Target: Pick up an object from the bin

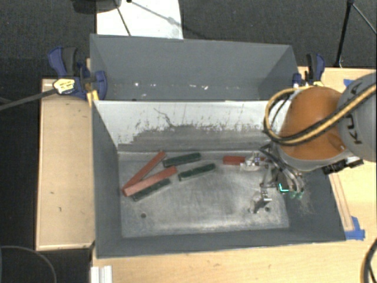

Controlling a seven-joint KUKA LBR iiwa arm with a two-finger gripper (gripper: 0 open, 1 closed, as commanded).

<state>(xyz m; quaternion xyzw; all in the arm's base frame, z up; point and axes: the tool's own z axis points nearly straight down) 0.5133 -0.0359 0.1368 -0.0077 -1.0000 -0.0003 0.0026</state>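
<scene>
Silvery metal was seen at the end effector (pixel 260 205), which was lowered into the right part of the grey metal bin (pixel 194 220), close above a bare stretch of its floor. Whether it was open or closed could not be told, and nothing was seen held in it. A small green light was lit on the mechanism just above and to the right of it. Above that, the wrist was hidden by a rounded orange cover (pixel 309 131), around which yellow and black cables (pixel 272 115) were looped.

Nearest to the end effector, up and to its left, a short red block (pixel 233 160) was laid near the foot of the bin's back wall, its right end meeting the tool's silvery metal in view. Further left, a dark green bar (pixel 197 171) was laid at a slight slant, and a second dark green bar (pixel 182 157) was laid just above it, nearer the back wall. At the left of the floor, well apart from the end effector, two reddish-brown bars (pixel 150 180) were laid side by side at a slant, meeting at their lower left ends. The rest of the floor was scuffed.
</scene>
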